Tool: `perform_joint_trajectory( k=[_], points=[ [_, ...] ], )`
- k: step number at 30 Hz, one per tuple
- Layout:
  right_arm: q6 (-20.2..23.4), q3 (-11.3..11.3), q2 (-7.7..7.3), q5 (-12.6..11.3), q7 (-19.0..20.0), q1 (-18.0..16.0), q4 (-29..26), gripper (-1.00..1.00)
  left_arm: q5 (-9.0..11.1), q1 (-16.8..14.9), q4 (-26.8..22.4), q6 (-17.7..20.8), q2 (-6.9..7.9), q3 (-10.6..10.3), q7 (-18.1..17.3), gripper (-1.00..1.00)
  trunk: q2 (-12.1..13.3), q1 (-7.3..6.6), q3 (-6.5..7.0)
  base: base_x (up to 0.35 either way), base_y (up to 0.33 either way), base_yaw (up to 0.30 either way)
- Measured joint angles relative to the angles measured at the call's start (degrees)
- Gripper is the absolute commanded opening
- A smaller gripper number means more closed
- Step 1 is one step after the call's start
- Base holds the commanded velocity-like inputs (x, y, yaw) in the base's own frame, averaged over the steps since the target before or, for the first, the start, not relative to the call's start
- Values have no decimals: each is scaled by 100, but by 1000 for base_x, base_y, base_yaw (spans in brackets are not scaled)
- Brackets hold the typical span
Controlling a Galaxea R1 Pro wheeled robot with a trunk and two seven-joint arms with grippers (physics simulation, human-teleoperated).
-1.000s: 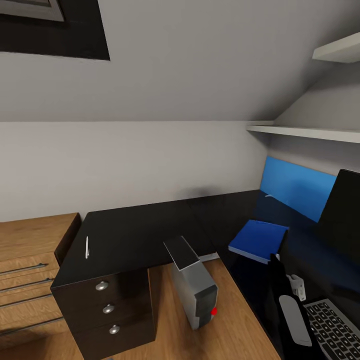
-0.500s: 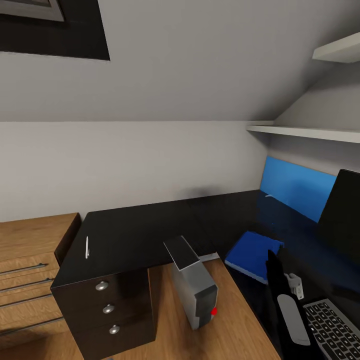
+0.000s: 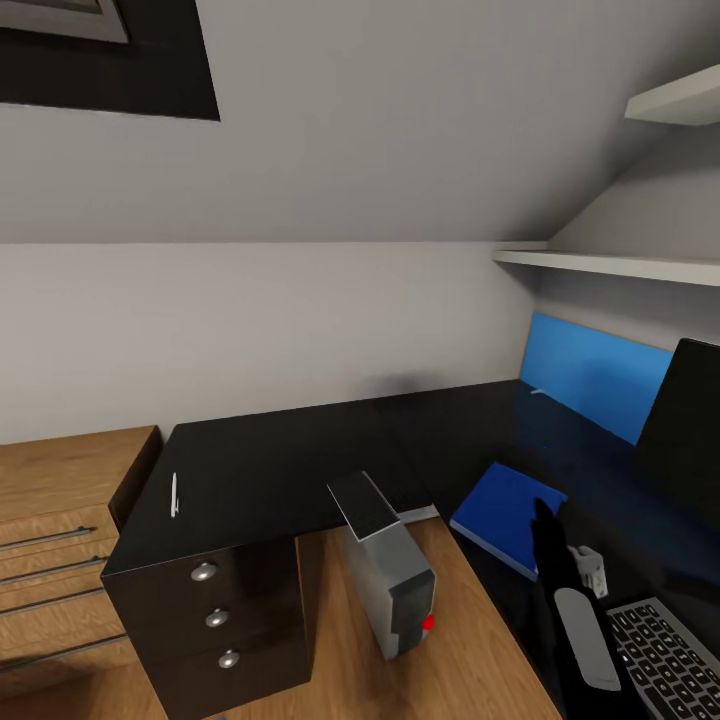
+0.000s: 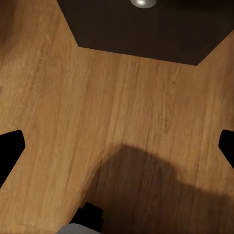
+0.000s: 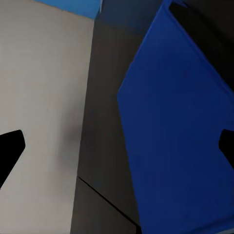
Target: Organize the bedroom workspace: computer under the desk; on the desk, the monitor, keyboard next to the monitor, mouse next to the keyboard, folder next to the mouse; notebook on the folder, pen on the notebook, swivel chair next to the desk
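Observation:
On the black desk the blue folder is tipped at an angle near the inner corner, and it also spreads across the right wrist view. My right gripper is open just short of the folder, holding nothing; its dark fingers hang at the folder's near edge. A white pen rests on the desk's left end. The grey computer stands tilted on the floor by the desk. Monitor and keyboard sit at the right. My left gripper is open over the floor. Mouse, notebook and swivel chair are out of view.
A black three-drawer unit stands under the desk's left end, its knob in the left wrist view. A light wood cabinet stands further left. The blue back panel and white wall shelves rise behind the desk.
The blue folder has come down and toward the desk's front edge and is now tipped at an angle. My right arm has shifted slightly with it; the head view itself has not moved.

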Motion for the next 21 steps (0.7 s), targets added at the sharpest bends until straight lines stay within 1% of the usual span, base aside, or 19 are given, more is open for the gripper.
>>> perform_joint_trajectory(
  k=[1, 3, 4, 6, 7, 9, 10, 11, 12, 19, 21],
  points=[
    [1, 12, 0, 0, 2, 0, -4, 100, 0, 0, 0, 0, 0, 0, 0, 100, 0, 0, 0, 0, 0, 0],
    [4, 118, 0, 0, 4, 0, -29, 100, 0, 0, 0, 2, 0, 0, 0, 100, 0, 0, 0, 0, 0, 0],
    [5, 271, 1, 1, 2, 0, -50, 100, 0, 0, 0, 3, 0, 0, 0, 100, 0, 0, 0, 0, 0, 0],
    [4, 763, 1, 11, -2, 0, -74, 100, 0, -1, 1, 0, 0, -1, 0, 100, 0, 0, 0, 0, 0, 0],
    [3, 912, 1, 15, -1, 0, -78, 100, 0, 0, 0, 0, 0, 0, 0, 100, 0, 0, 0, 0, 0, 0],
    [-3, 1399, 1, 20, -5, 0, -81, 100, -3, 0, -3, -1, 0, -1, 0, 100, 0, 0, 0, 0, 0, 0],
    [0, 1562, 1, 16, -6, 0, -82, 100, -5, 0, -5, -1, 0, -2, 1, 100, 0, 0, 0, 0, 0, 0],
    [1, 1622, 1, 13, -6, 0, -80, 100, -6, 0, -6, -1, 0, -3, 1, 100, 0, 0, 0, 0, 0, 0],
    [12, 1739, 6, 2, -6, 0, -78, 100, -7, 0, -16, -1, 0, -6, 13, 100, 0, 0, 0, 0, 0, 0],
    [36, 2047, 45, -23, 6, 4, -31, 100, -3, 0, -50, -1, 0, -4, 25, 100, 0, 0, 0, 0, 0, 0],
    [39, 2238, 64, -53, 21, 7, -30, 100, -2, 0, -51, -6, 0, -6, 26, 100, -79, 43, -35, 0, 0, 0]
  ],
)
